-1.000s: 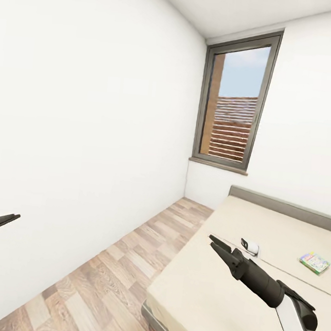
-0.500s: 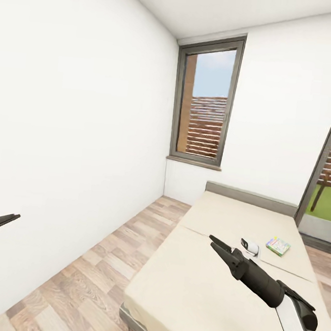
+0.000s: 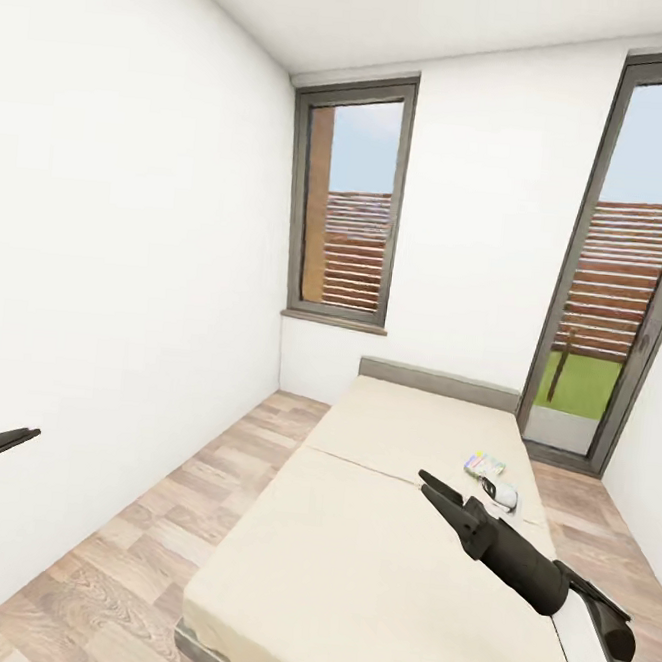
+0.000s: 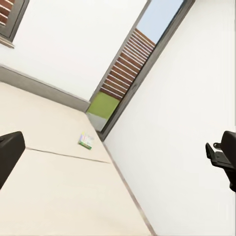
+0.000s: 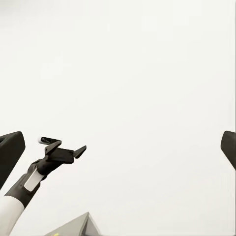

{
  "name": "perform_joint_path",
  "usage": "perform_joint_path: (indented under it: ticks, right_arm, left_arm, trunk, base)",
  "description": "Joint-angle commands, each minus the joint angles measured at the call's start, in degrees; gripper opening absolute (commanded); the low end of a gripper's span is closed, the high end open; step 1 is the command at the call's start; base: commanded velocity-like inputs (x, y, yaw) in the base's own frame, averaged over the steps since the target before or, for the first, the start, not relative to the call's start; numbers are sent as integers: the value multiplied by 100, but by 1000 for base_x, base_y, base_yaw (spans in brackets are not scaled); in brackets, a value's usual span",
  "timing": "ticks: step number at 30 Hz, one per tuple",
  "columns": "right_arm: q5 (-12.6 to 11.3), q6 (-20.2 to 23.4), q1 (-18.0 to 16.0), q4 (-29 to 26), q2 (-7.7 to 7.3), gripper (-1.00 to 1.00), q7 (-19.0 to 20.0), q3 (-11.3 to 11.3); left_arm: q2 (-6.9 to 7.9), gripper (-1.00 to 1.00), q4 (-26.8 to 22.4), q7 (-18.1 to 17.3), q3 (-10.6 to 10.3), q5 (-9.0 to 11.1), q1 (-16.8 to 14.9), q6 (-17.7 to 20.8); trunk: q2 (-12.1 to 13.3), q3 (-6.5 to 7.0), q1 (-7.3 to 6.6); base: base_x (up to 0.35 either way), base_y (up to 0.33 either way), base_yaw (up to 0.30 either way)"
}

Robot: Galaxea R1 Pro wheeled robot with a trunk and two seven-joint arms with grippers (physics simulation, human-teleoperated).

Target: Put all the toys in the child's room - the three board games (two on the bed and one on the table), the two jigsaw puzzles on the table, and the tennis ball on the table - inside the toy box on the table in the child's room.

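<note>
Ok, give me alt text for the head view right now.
A beige bed fills a white room, one colourful board game lying near its far right edge. The right gripper reaches over the mattress; two tall windows stand behind.

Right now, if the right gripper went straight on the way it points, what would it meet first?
Probably the white wall: the right wrist view looks along the right gripper at bare wall, with the left gripper off to one side of that line. Depth is unclear.

Plain beige bed (image 3: 383,536), green-and-white board game (image 3: 484,464), wood-plank floor (image 3: 142,545).
</note>
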Motion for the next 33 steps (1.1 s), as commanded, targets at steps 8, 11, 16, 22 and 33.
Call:
perform_joint_path:
  ticks: [8, 11, 16, 22, 33]
  right_arm:
    - [-34, 63, -3, 1, -2, 100, -9, -6]
    - [-40, 94, -3, 7, -3, 100, -13, -18]
    - [-44, 259, -3, 50, -1, 100, -80, -80]
    - [-45, 308, -3, 89, -1, 100, -116, -98]
    - [-37, 317, -3, 121, -1, 100, -223, -102]
  left_arm:
    - [1, 100, -4, -25, 3, -9, 0, 61]
    - [1, 100, -4, -25, 3, -9, 0, 61]
    - [0, 100, -4, -25, 3, -9, 0, 61]
    - [0, 100, -4, -25, 3, -9, 0, 61]
    - [-7, 100, -4, -25, -5, -9, 0, 57]
  trunk:
    - [-4, 14, 2]
    - [-4, 16, 2]
    - [-4, 14, 2]
    - [-4, -9, 2]
    - [-4, -88, 2]
  base:
    - [0, -284, -240]
    - [0, -287, -66]
    - [0, -258, -18]
    - [0, -115, -24]
    - [0, -17, -97]
